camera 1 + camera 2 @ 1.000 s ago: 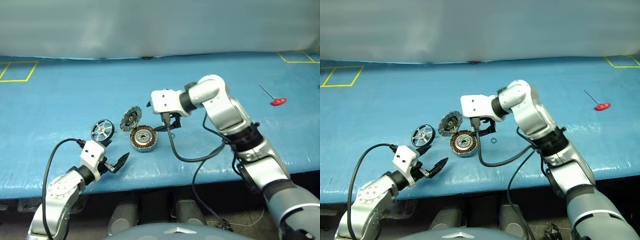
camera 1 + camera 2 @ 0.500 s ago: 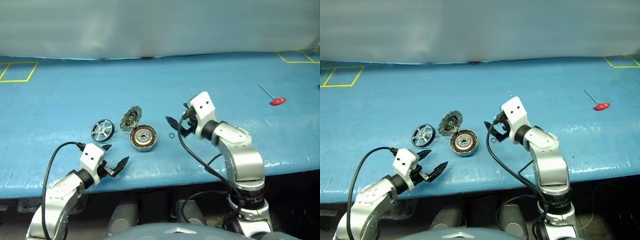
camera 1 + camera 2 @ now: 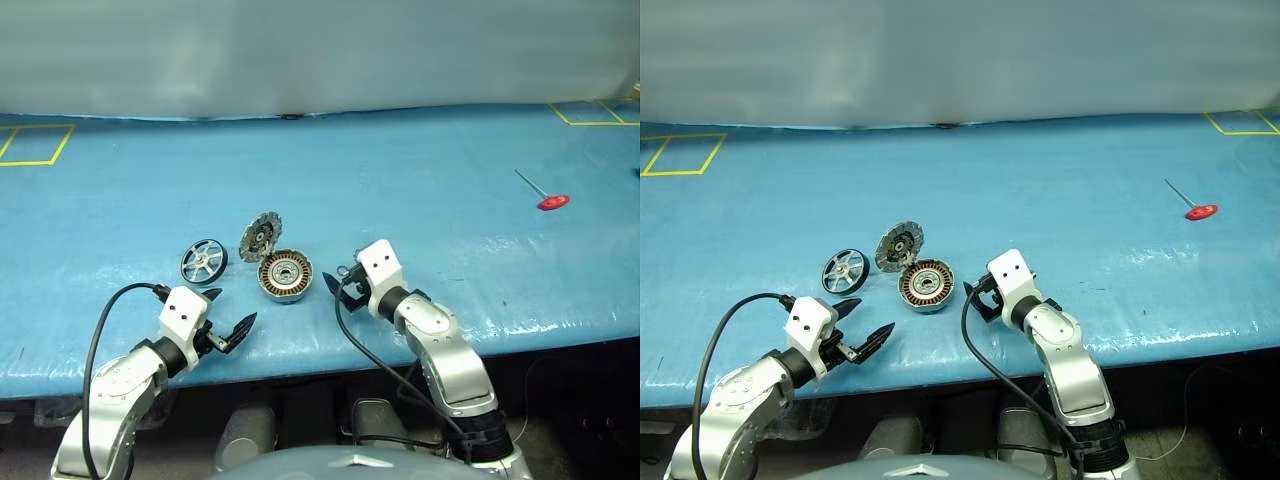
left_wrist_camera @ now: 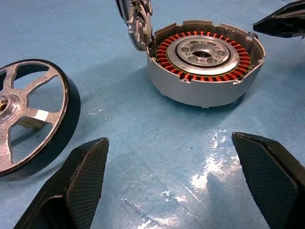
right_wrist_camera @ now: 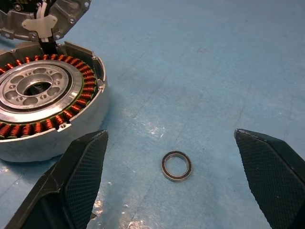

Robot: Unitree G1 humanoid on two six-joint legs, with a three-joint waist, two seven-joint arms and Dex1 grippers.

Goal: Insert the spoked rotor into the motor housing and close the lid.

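Here's the blue table [image 3: 420,170], and the motor housing [image 3: 286,275] sits open near its front edge, copper windings ringing a silver hub. Its lid [image 3: 260,236] stands tilted up at the far rim of the housing, dark inner face showing, joined at the edge. The spoked rotor [image 3: 203,261] lies flat on the table just to the left of the housing, apart from it, silver spokes up. Left gripper [image 3: 226,325] hangs low over the table's front edge, fingers spread wide and empty, pointed toward the rotor and housing. Right gripper [image 3: 338,282] sits just right of the housing, fingers wide apart too, holding nothing. A small dark ring [image 5: 176,166] lies on the table between its open fingers. Far off to the right, a red-handled tool [image 3: 546,196] rests on the table.
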